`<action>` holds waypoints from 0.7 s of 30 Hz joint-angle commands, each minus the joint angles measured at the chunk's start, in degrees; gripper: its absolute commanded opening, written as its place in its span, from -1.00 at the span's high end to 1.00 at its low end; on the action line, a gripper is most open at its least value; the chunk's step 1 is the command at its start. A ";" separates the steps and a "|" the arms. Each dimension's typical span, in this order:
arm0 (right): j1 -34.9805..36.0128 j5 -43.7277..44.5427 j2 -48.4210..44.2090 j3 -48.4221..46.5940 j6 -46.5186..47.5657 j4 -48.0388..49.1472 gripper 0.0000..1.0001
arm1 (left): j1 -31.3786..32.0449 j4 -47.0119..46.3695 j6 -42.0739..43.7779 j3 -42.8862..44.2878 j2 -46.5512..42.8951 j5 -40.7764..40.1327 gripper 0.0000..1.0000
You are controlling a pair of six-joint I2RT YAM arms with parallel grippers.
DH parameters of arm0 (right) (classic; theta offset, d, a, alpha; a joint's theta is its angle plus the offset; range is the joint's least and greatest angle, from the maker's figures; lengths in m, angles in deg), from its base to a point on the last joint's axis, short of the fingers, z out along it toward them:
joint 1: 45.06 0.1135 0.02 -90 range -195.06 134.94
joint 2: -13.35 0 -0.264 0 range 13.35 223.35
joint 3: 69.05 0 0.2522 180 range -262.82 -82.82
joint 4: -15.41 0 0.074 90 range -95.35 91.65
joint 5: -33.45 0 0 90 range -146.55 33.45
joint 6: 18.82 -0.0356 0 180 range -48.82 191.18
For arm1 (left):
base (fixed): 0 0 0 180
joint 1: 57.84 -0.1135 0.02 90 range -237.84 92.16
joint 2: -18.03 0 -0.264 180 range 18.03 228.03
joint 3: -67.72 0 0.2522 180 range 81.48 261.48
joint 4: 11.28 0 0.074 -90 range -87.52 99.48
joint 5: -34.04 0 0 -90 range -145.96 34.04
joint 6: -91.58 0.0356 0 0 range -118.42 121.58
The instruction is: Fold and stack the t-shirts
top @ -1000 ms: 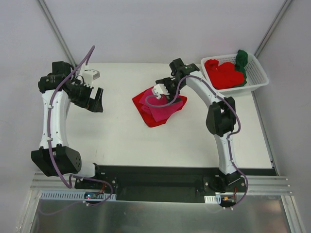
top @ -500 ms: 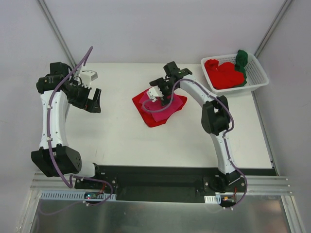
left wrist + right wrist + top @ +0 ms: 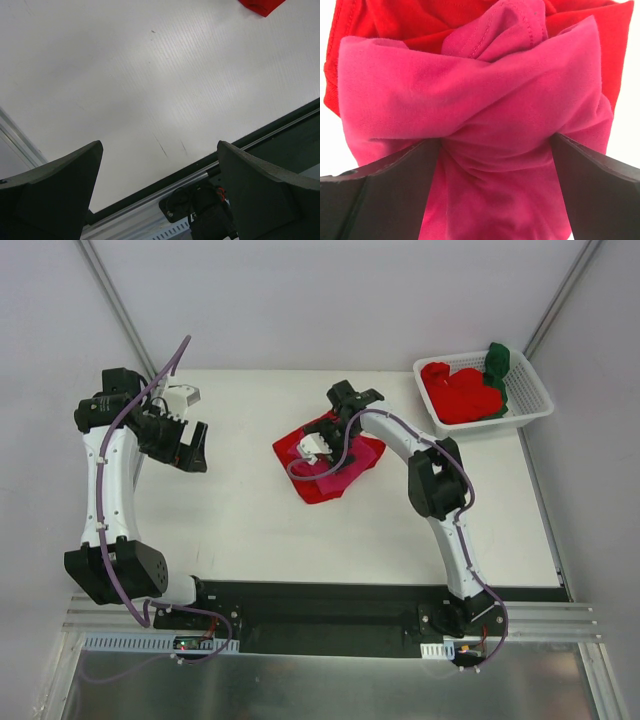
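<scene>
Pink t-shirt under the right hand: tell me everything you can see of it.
The pink t-shirt is soft magenta knit cloth with stitched hems, crumpled into a twisted bunch, not folded flat. It lies on a red t-shirt near the middle of the table. The right hand is over it, open, a finger at each side of the bunch, seemingly touching the cloth.

Soft matt pink cloth t-shirt (image 3: 485, 115) on smooth white table (image 3: 150, 75).

Left fingers (image 3: 50, 195) and right fingers (image 3: 590, 195) spread wide; right arm (image 3: 440, 490) stretched forward.
</scene>
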 commanded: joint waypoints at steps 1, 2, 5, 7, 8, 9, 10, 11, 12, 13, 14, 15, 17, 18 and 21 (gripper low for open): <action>0.43 2.64 0.74 0.52 14.43 -8.81 -0.93 | -0.38 0.91 0.80 2.06 0.44 0.96 -0.99; 0.51 3.17 1.01 0.52 14.52 -9.68 -0.93 | -0.38 0.91 0.71 1.97 0.44 0.96 -0.98; 0.16 4.23 1.97 0.35 14.35 -9.96 -0.93 | -0.47 0.91 0.71 2.06 0.53 0.97 -0.99; -0.01 5.27 2.59 -0.79 13.30 -9.87 -0.93 | -0.38 0.91 0.71 2.06 0.44 1.05 -0.99; 0.07 5.81 3.55 -1.41 12.33 -9.87 -0.93 | -0.47 0.99 0.71 2.14 0.44 1.05 -0.98; 0.08 6.94 4.17 -2.02 10.58 -9.95 -0.93 | -0.47 0.99 0.71 2.14 0.44 0.97 -0.99; 0.16 7.65 4.61 -2.81 9.87 -9.96 -0.93 | -0.38 0.99 0.62 2.14 0.35 0.88 -0.99; -0.01 8.35 4.96 -2.99 9.17 -9.96 -0.93 | -0.47 0.99 0.62 2.14 0.26 0.88 -0.99; -0.10 8.80 5.05 -2.91 8.38 -9.87 -0.93 | -0.38 0.99 0.62 2.06 0.18 0.88 -0.99; -0.10 9.58 5.05 -2.65 6.80 -9.87 -0.93 | -0.38 0.99 0.62 2.06 0.17 1.05 -0.99; -0.10 9.76 4.70 -2.29 5.83 -9.87 -0.93 | -0.38 0.99 0.62 2.06 0.00 1.14 -0.99; -0.36 9.94 4.09 -1.94 4.95 -9.87 -0.93 | -0.38 0.99 0.54 1.97 0.00 1.14 -0.99; -0.28 10.82 3.12 -0.46 1.52 -10.13 -0.93 | -0.38 0.99 0.62 2.06 -0.09 1.14 -0.99; -0.36 11.17 2.51 0.42 0.47 -10.22 -0.93 | -0.38 0.99 0.54 2.14 -0.18 1.23 -0.99; -0.28 11.96 0.13 3.15 -3.14 -12.32 -0.93 | -0.38 0.91 0.62 2.32 -0.09 1.58 -0.99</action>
